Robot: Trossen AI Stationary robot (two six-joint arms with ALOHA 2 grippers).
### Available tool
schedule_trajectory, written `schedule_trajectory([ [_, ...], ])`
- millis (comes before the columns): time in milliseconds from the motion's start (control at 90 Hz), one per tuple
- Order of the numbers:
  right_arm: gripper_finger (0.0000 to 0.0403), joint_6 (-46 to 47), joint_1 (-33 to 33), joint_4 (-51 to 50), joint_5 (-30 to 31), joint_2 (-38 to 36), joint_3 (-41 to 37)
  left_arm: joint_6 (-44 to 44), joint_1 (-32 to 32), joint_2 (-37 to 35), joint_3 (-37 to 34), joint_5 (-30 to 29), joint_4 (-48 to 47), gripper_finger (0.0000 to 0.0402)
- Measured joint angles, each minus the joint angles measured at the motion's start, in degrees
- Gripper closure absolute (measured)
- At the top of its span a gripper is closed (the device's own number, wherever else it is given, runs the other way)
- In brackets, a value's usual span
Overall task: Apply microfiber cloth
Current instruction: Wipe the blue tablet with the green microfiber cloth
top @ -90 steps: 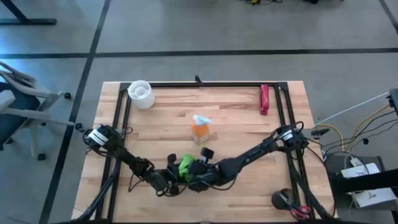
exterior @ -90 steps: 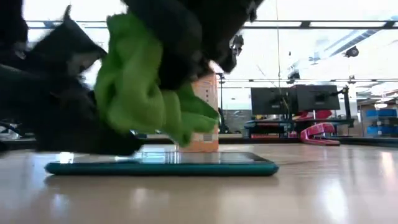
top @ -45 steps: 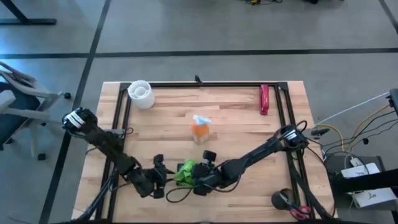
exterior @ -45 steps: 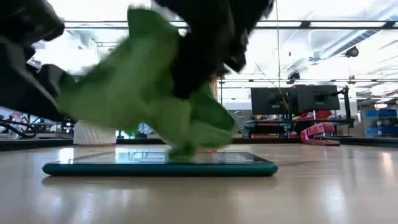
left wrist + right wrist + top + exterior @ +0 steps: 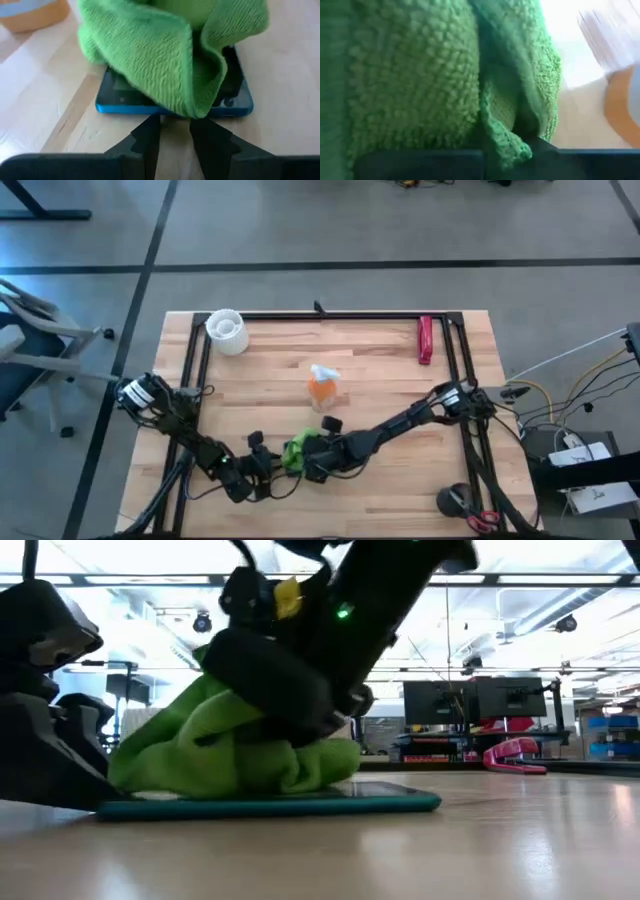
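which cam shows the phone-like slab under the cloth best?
Left wrist view: the blue-edged slab shows both ends, with the microfiber cloth draped across its middle. Low view gives only its thin edge; in the high and right wrist views the cloth hides it.

The microfiber cloth [image 5: 235, 755] hides most of the slab [image 5: 300, 803] (screen included).

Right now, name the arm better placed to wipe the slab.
Right. The right gripper presses the cloth onto the slab; the left gripper sits beside the slab's edge, holding nothing.
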Motion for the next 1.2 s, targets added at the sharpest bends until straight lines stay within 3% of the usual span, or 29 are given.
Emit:
schedule_trajectory([
  [322,0.0403,-3.9,-2.8,13.0,-8.6,0.8,-0.2,1.5,0.2,-0.2,-0.1,-1.2,0.4,0.0303],
  [567,0.0403,-0.8,-2.0,18.1,-16.4,0.8,-0.2,2.0,0.3,-0.2,-0.1,-2.4,0.5,0.0303],
  [678,0.0403,0.0,0.3,15.8,-12.0,-2.0,-0.2,2.9,0.3,-0.2,-0.1,-2.6,0.5,0.0303],
  [789,0.0403,1.7,3.2,9.1,-3.0,-5.8,-0.1,3.1,0.4,-0.2,-0.1,-2.9,0.6,0.0303],
  [989,0.0403,17.2,7.9,-9.6,14.5,-8.2,-0.1,3.1,0.4,-0.1,-0.2,-3.4,1.4,0.0303],
  [1067,0.0403,23.4,8.7,-12.5,17.0,-7.1,-0.1,3.2,0.4,-0.1,-0.2,-3.6,1.7,0.0303],
  [1200,0.0403,24.6,8.7,-9.2,18.0,-3.3,-0.2,4.9,0.4,-0.1,-0.2,-4.0,3.0,0.0303],
])
